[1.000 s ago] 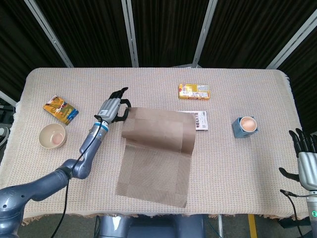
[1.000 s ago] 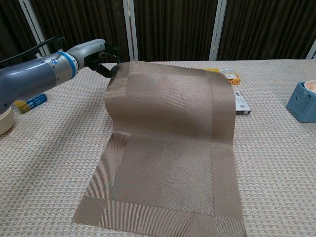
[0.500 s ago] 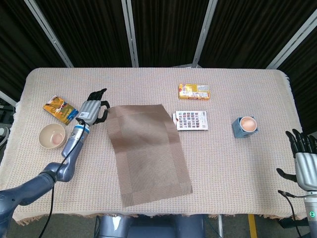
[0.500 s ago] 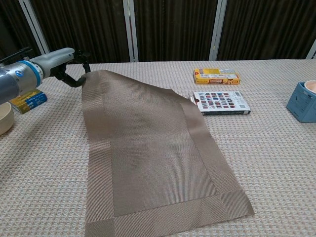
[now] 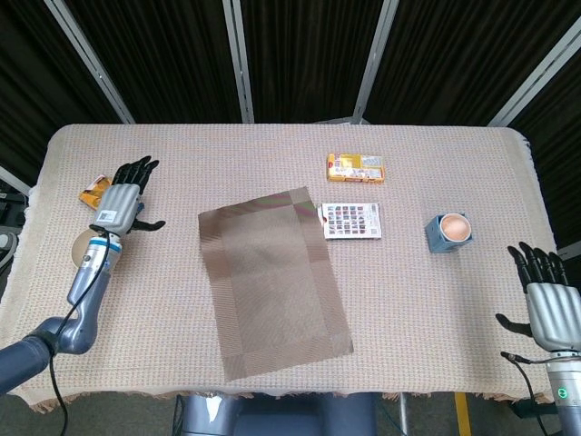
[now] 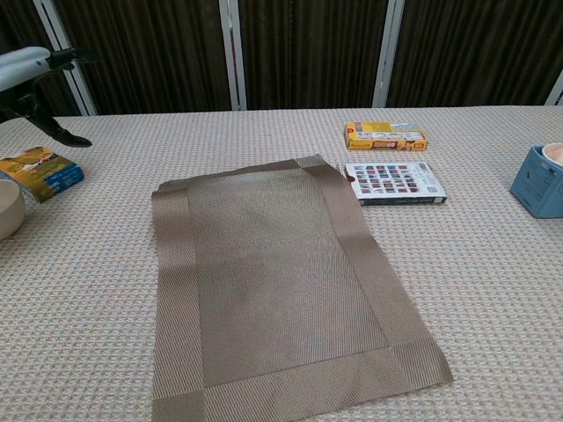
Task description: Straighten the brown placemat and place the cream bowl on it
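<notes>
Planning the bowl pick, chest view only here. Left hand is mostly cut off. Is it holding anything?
Observer: No. The left hand is open, fingers spread, nothing in it.
Operator: Where's the bowl relative to it?
Observer: The cream bowl sits nearer the robot than the hand, partly hidden by the wrist.
Operator: Right hand?
Observer: The right hand is open, over the near right corner of the table.
</notes>
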